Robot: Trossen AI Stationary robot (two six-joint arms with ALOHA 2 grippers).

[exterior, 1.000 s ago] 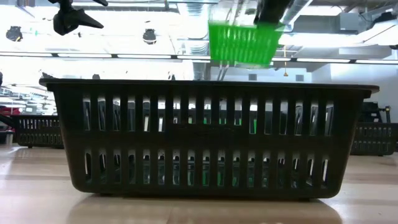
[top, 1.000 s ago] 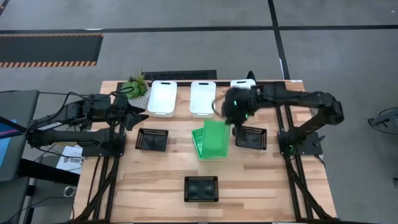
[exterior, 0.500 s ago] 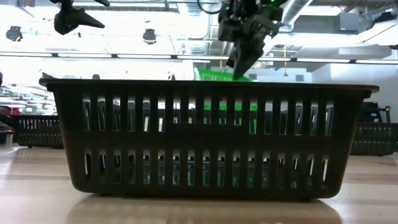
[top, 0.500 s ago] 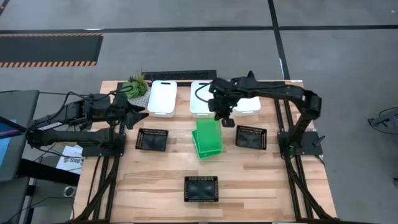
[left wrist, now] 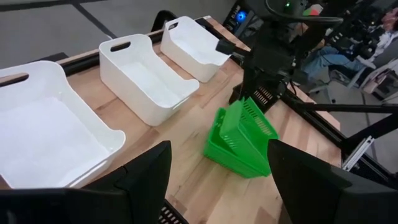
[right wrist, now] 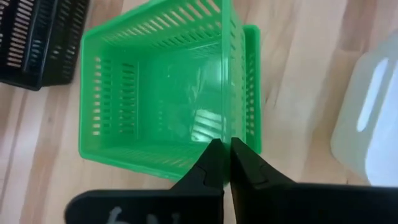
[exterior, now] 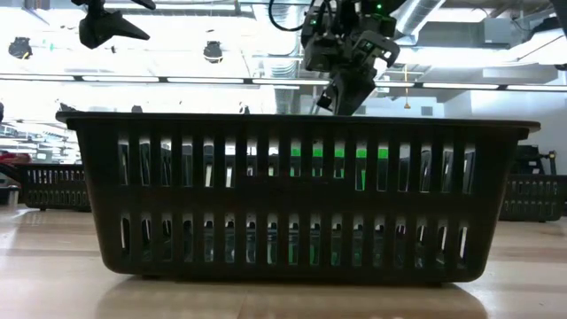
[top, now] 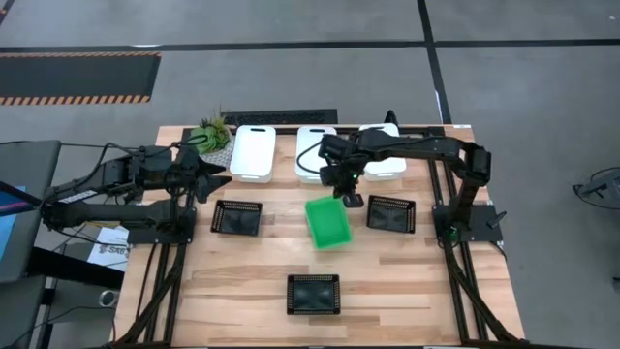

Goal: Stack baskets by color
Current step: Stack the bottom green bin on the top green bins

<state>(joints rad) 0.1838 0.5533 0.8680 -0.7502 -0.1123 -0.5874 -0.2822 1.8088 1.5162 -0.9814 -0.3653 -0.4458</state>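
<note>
While the left gripper (top: 215, 177) waits wide open and empty near the plant (top: 208, 132), the right gripper (right wrist: 226, 163) hangs just above the far rim of the green baskets (top: 327, 222). Its fingers (right wrist: 208, 167) show only a thin slit between them; the wrist view puts the green wall in line with that slit, grip uncertain. Green stack sits mid-table, not yet nested, top basket tilted. Three white baskets (top: 253, 152) line the far edge. Three black baskets (top: 237, 217) lie apart: left of the stack, right of it, and near the front.
</note>
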